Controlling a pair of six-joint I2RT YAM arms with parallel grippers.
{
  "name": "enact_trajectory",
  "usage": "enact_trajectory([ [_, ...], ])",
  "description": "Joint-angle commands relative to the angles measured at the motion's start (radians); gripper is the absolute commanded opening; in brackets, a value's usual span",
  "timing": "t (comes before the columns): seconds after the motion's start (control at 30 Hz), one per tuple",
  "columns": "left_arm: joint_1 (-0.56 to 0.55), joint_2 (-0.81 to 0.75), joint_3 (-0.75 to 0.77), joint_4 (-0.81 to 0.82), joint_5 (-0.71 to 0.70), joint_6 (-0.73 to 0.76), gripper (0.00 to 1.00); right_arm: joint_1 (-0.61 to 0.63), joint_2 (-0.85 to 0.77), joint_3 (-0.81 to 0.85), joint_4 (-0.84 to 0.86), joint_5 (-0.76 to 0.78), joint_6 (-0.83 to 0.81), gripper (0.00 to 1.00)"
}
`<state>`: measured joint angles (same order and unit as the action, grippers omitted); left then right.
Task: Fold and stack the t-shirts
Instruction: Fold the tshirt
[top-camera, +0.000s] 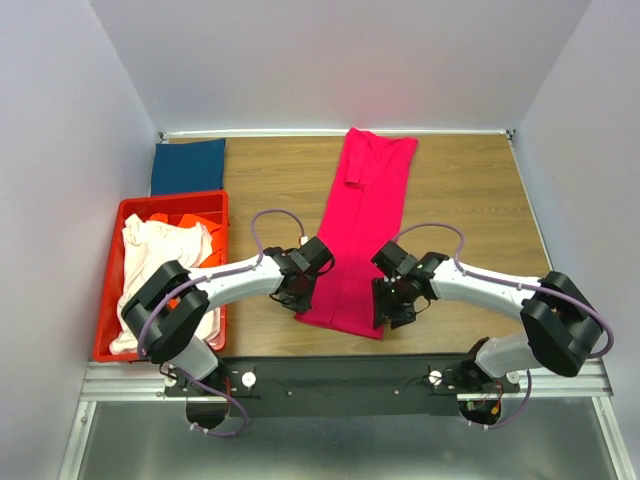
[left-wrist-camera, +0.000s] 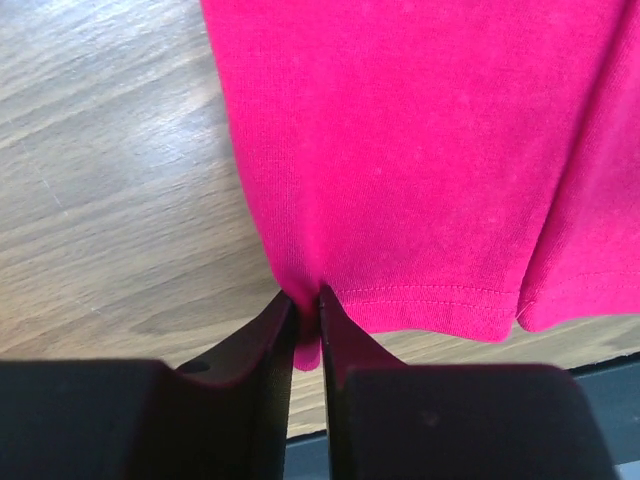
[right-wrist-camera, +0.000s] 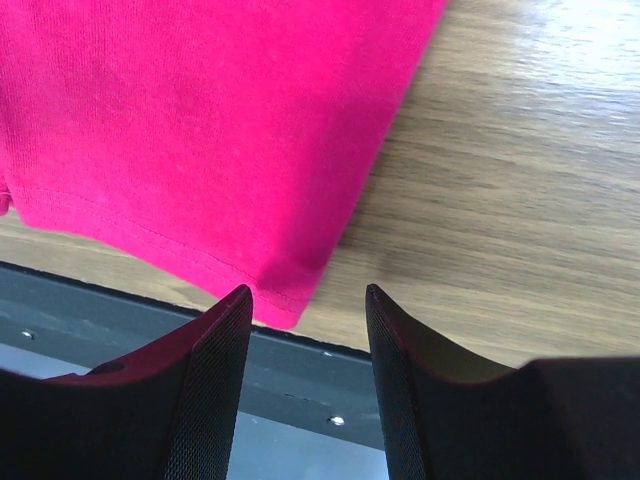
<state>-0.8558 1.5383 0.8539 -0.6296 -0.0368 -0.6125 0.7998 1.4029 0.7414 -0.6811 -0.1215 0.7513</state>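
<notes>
Hem of magenta t-shirt (left-wrist-camera: 420, 150) inside left end effector (left-wrist-camera: 308, 305).

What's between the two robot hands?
The near end of the pink shirt, in the top view. The left gripper pinches one corner; the right gripper is open by the other.

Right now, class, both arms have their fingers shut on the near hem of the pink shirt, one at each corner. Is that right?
Not quite. Only the left fingers are shut on the near hem of the pink shirt. The right fingers stand open at the other corner, gripping nothing, as the right wrist view shows. The rest holds.
</notes>
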Motion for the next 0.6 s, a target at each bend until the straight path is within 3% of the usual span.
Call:
enact_trajectory([
  [0.0, -0.018, 0.011, -0.032, -0.033, 0.02, -0.006, 0.2, 0.012, 0.025, -0.022, 0.048, -0.053, 0.025, 0.56],
  [0.33, -0.037, 0.011, -0.042, -0.025, 0.031, -0.016, 0.18, 0.032, 0.079, -0.048, 0.069, -0.093, 0.028, 0.46],
  [0.57, -0.04, 0.006, -0.044, -0.022, 0.031, -0.02, 0.11, 0.035, 0.068, -0.069, 0.072, -0.096, 0.031, 0.3],
])
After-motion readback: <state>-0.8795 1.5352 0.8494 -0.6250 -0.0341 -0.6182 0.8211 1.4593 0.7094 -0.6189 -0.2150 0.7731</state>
